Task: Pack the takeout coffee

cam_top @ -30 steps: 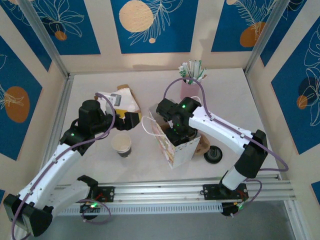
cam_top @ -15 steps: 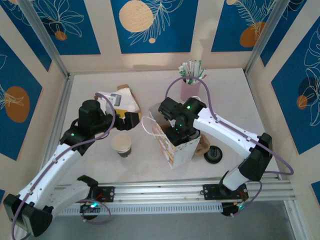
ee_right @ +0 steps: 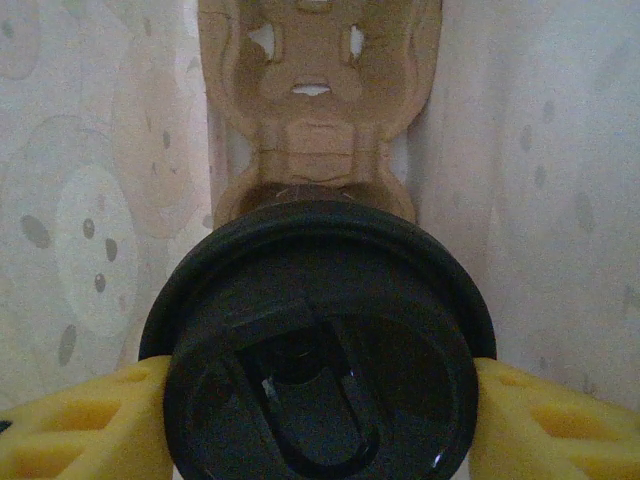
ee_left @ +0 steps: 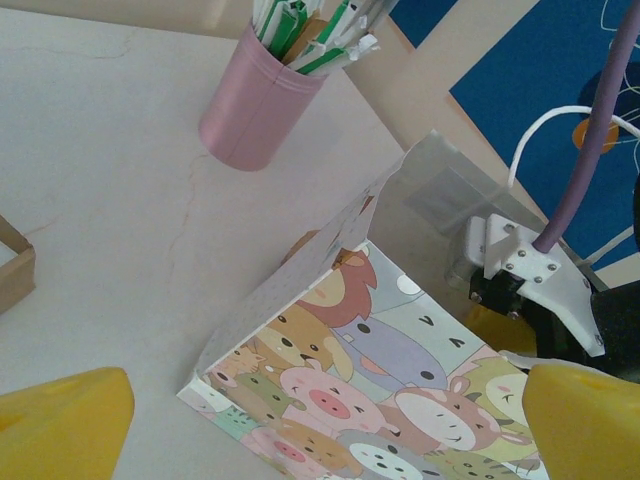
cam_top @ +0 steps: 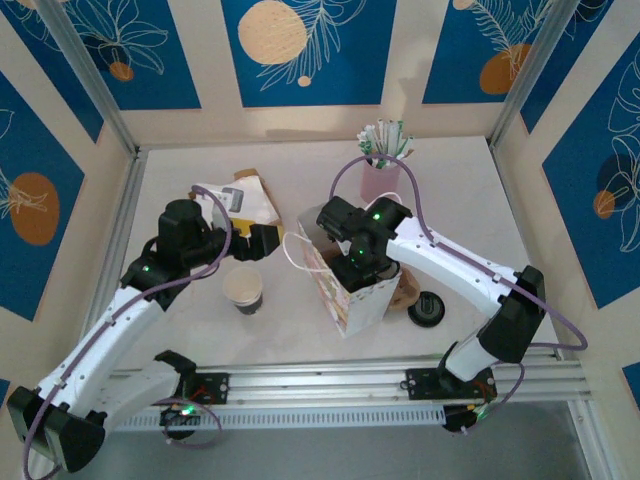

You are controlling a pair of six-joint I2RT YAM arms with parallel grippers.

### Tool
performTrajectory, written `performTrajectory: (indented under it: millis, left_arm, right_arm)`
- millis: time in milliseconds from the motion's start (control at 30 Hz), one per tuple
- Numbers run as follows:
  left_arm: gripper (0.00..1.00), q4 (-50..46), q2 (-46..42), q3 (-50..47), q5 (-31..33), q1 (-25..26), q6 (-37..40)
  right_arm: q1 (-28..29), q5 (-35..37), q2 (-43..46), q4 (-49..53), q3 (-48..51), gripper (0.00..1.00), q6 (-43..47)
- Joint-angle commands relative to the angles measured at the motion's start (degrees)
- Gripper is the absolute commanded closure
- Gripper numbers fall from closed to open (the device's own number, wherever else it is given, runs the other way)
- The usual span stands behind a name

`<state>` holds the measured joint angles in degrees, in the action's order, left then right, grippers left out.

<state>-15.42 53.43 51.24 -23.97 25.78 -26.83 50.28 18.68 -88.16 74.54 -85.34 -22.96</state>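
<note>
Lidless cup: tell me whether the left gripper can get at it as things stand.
Probably yes. The left gripper is open and empty, close behind the lidless cup, which stands upright on bare table with nothing between them.

I see a pink cup (cam_top: 380, 180) of green-and-white wrapped straws standing at the upper middle of the table (cam_top: 460, 210). Below it, at centre, a paper bag (cam_top: 362, 305) printed with cartoon animals stands open. Left of the bag sits a lidless cup (cam_top: 243, 287), pale inside; right of it a loose black lid (cam_top: 427, 309) lies flat. Upper left, I make out brown paper packaging (cam_top: 250, 200) with a white label
</note>
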Motion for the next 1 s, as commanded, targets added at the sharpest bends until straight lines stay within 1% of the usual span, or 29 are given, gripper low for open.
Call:
performTrajectory:
  millis: [0, 967]
  left_arm:
    - [0.00, 1.8, 0.0, -0.5, -0.5, 0.8, 0.6]
    - [0.00, 1.9, 0.0, -0.4, -0.4, 0.9, 0.6]
  right_arm:
    - [0.3, 0.3, 1.4, 0.4, 0.7, 0.43, 0.4]
    - [-0.7, -2.3, -0.4, 2.0, 0.4, 0.43, 0.0]
